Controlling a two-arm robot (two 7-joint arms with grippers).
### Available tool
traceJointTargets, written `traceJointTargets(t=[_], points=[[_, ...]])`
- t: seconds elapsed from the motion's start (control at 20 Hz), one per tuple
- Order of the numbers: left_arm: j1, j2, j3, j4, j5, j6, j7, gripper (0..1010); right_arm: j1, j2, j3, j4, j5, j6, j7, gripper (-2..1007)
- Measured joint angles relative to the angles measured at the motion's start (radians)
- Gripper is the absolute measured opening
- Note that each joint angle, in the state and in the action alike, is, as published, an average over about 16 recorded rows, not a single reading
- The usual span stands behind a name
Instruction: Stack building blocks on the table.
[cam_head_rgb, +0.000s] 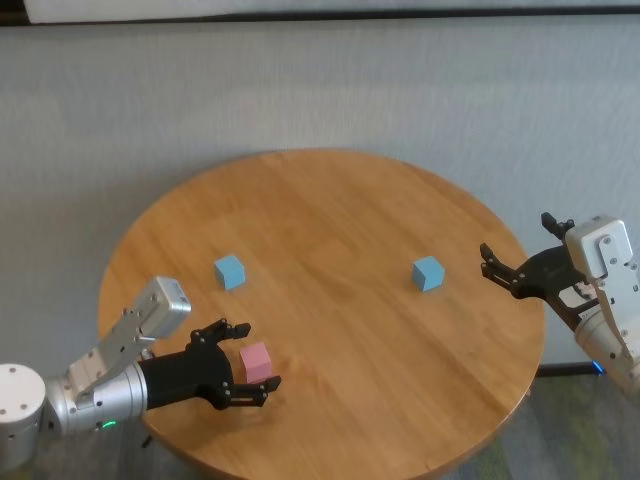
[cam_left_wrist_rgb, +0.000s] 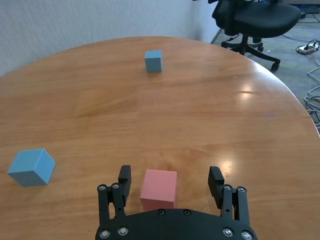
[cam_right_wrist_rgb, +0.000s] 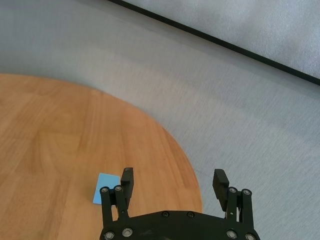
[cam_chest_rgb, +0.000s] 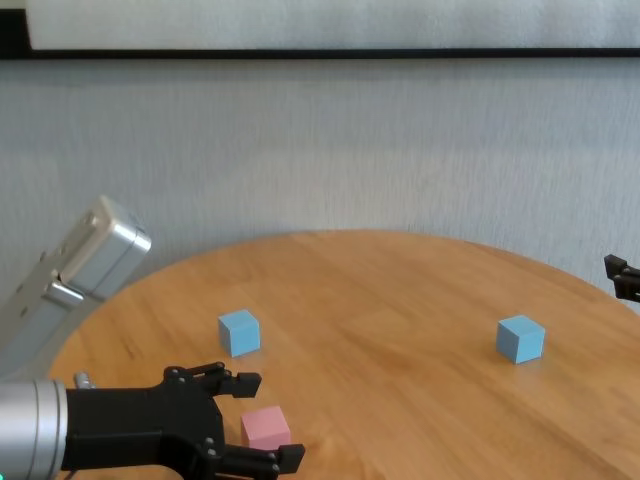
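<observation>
Bracketing the pink block (cam_head_rgb: 256, 361) with the left gripper (cam_head_rgb: 247, 364), jaws released, nothing grasped yet

Low left of the head view, the block sits on the table (cam_head_rgb: 340, 220) between the fingers; judged best to centre it, square the pads to its flat faces, then clench gently. One blue block (cam_head_rgb: 229, 270) lies just above, the other (cam_head_rgb: 428, 273) at centre right; right gripper (cam_head_rgb: 500, 268) waits released at the right rim

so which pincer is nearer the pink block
Left. The left pincer is open with the pink block sitting between its fingers on the table. The right pincer, also open, hovers at the table's far right edge, beside a blue block.
</observation>
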Motion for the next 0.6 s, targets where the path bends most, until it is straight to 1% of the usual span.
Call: traceJointTargets(t=[0.6], points=[[-0.032, -0.033, 0.007, 0.063, 0.003, -0.015, -0.025, 1000, 0.0, 0.0, 0.0, 0.0, 0.0, 0.0, 0.0, 1000]])
